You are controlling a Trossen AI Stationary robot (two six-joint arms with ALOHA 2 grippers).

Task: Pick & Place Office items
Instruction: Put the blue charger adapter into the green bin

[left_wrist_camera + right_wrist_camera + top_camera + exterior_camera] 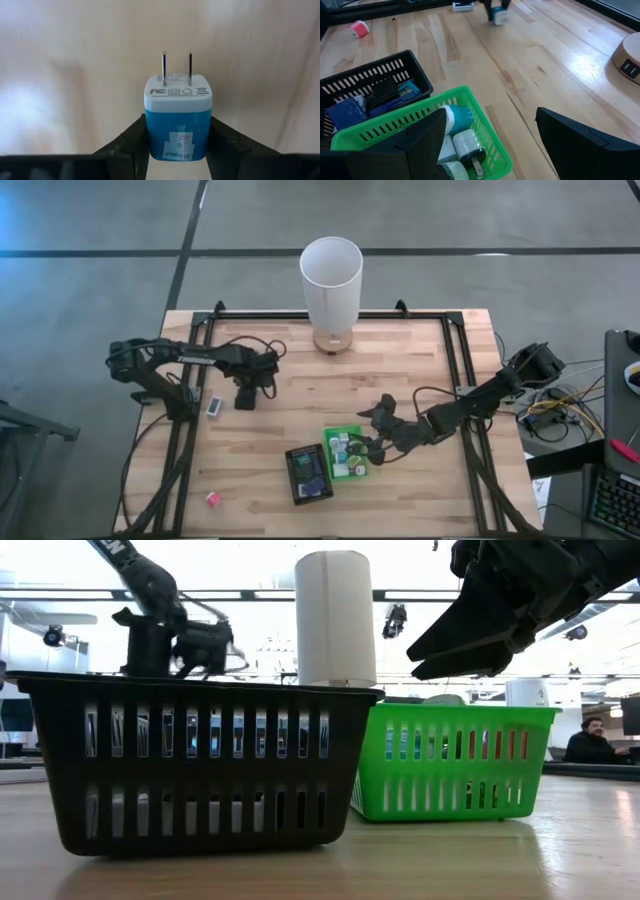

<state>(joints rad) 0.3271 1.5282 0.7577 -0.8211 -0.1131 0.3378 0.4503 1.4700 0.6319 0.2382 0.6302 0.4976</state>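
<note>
A small blue-and-white plug charger (177, 107), one of the office items, lies between the fingers of my left gripper (245, 398), which points down at the table's left middle and is shut on it. The same charger (497, 15) shows far off in the right wrist view. My right gripper (372, 444) hangs open over the green tray (347, 470), touching nothing. That tray (485, 107) holds several white and teal chargers (462, 130). The black tray (308, 473) beside it holds blue and dark items. My left gripper pinches the charger's blue body by its two opposite sides (150, 135), one finger (131, 139) on each side. The fingers come from above, pointing down. The charger lies level, its two metal prongs (176, 67) pointing away along the wood; whether it is lifted does not show.
A white item (214, 408) lies just left of my left gripper, and a pink one (212, 499) near the front left corner. The tall white cylinder (331, 280) stands at the table's far middle. Bare wood lies between the left gripper and the trays.
</note>
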